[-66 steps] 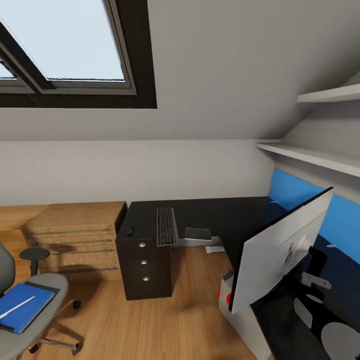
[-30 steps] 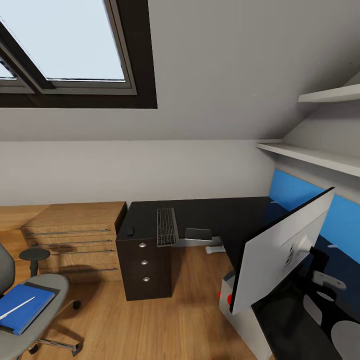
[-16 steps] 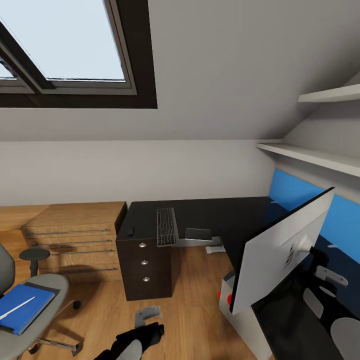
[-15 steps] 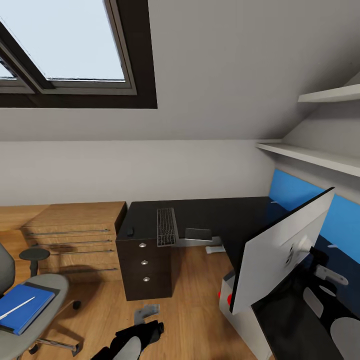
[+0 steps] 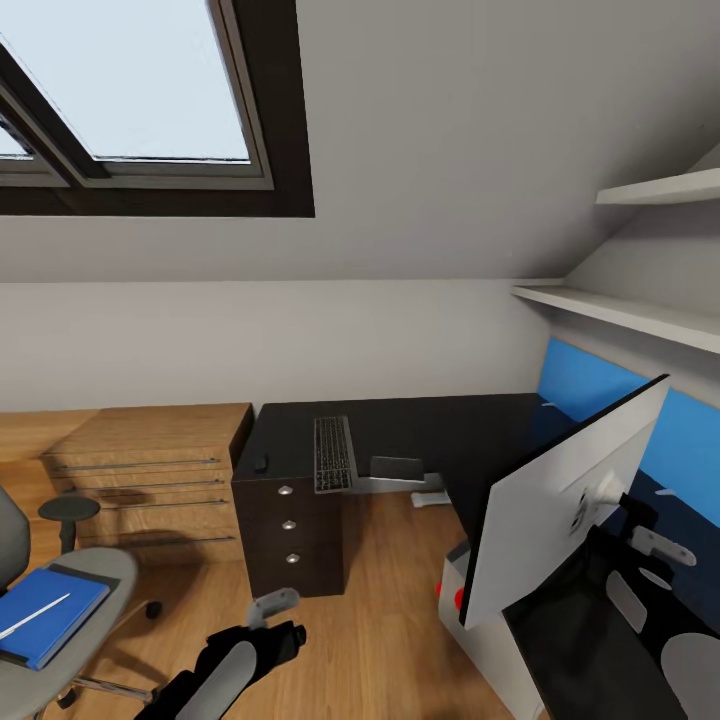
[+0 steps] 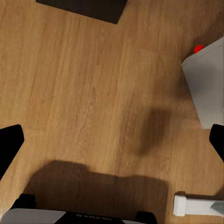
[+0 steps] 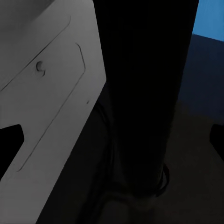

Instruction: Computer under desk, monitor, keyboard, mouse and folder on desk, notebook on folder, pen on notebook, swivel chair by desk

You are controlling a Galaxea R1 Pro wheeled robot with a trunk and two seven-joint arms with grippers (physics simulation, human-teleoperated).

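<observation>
The black L-shaped desk (image 5: 440, 430) holds the keyboard (image 5: 333, 453) and, left of it, the small mouse (image 5: 260, 463). The monitor (image 5: 555, 500) stands on the desk's near right wing, its grey back toward me. The white computer (image 5: 462, 585) with a red spot sits under the desk. On the swivel chair (image 5: 95, 575) lies a blue flat stack (image 5: 50, 605) with the pen (image 5: 33, 614) on it; folder and notebook cannot be told apart. My left gripper (image 5: 272, 603) hangs open over the floor. My right gripper (image 5: 660, 547) is open behind the monitor, facing its black stem (image 7: 140, 93).
A light-wood chest (image 5: 150, 470) stands left of the desk's drawer unit (image 5: 290, 540). A grey flat pad (image 5: 397, 467) lies right of the keyboard. White shelves (image 5: 620, 310) and a sloped ceiling hang over the right side. Wood floor (image 6: 93, 93) lies below the left gripper, the computer (image 6: 205, 84) beside it.
My left arm came up into the head view from below and has since moved up and to the left. The right gripper shifted slightly behind the monitor.
</observation>
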